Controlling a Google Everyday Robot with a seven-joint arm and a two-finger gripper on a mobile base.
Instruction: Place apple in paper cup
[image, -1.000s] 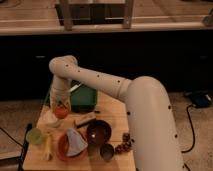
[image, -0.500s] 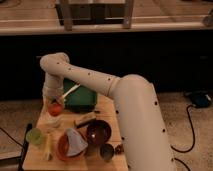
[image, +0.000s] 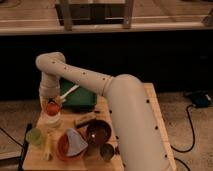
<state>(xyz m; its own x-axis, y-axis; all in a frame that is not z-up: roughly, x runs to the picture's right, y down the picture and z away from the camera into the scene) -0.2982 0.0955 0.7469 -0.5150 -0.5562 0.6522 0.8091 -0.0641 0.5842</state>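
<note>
The apple (image: 52, 107) is a small orange-red fruit held in my gripper (image: 51, 104) at the left side of the table. The gripper hangs straight down from the white arm and is shut on the apple. The paper cup (image: 53, 120) is short and white and stands directly under the apple. The apple sits at or just above the cup's rim; I cannot tell whether it touches.
A yellow-green cup (image: 34, 136) stands front left, with a yellow item (image: 47, 148) beside it. An orange bowl with grey-blue cloth (image: 70, 143), a dark brown bowl (image: 98, 131) and a small grey metal cup (image: 107, 151) are along the front. A green box (image: 81, 98) sits behind. The wooden table (image: 152, 107) carries them all.
The gripper has carried the apple a little to the left and slightly back, and it now hangs over the white cup. The arm's elbow swung left with it.
</note>
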